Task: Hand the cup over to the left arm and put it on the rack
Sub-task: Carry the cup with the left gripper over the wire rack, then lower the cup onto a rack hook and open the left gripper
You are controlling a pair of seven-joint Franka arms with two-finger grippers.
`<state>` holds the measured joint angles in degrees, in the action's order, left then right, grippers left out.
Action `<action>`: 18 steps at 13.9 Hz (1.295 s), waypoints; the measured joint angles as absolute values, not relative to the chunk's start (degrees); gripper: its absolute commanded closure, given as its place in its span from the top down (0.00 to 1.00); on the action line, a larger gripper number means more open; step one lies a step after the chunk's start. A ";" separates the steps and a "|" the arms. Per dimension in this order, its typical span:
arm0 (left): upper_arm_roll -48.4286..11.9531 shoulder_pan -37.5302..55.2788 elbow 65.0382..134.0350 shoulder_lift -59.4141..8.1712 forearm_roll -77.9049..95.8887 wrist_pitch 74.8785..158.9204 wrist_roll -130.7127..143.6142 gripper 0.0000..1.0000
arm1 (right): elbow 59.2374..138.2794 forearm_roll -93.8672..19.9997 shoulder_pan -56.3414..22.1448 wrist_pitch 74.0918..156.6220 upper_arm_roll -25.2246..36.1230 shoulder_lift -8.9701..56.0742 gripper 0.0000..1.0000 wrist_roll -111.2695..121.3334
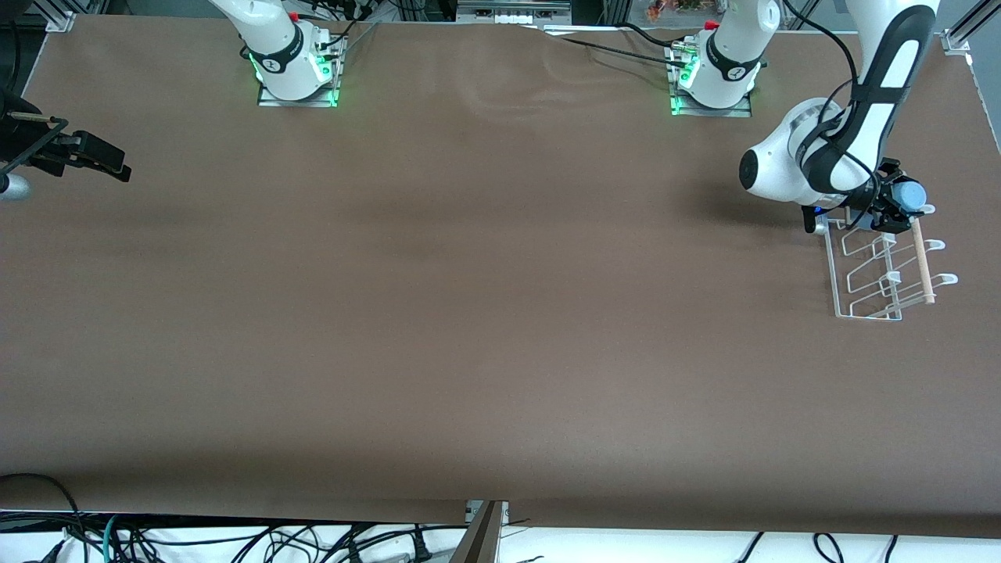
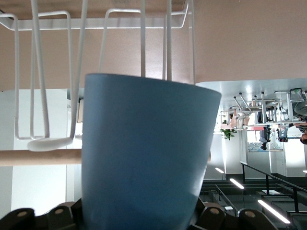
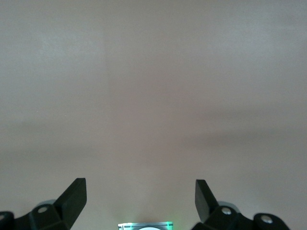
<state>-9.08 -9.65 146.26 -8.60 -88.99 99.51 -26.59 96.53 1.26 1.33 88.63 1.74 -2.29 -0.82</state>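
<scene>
The light-blue cup (image 1: 912,193) is held upside down in my left gripper (image 1: 893,206), which is shut on it. The cup sits over the end of the white wire rack (image 1: 866,270) that lies farthest from the front camera, right above the rack's pale wooden rod (image 1: 921,262). In the left wrist view the cup (image 2: 144,153) fills the middle between the jaws, with the rack's wire loops (image 2: 72,72) and the rod (image 2: 38,157) close past it. My right gripper (image 1: 117,166) is open and empty over the right arm's end of the table; its wrist view (image 3: 140,191) shows only bare table.
The brown table (image 1: 469,313) stretches wide between the two arms. The rack stands near the table edge at the left arm's end. The arm bases (image 1: 297,70) stand along the edge farthest from the front camera.
</scene>
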 measured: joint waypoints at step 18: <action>-9.24 -9.76 104.56 -3.96 -33.40 94.92 -29.42 1.00 | 96.52 1.25 1.34 88.67 1.75 -2.18 1.00 -0.82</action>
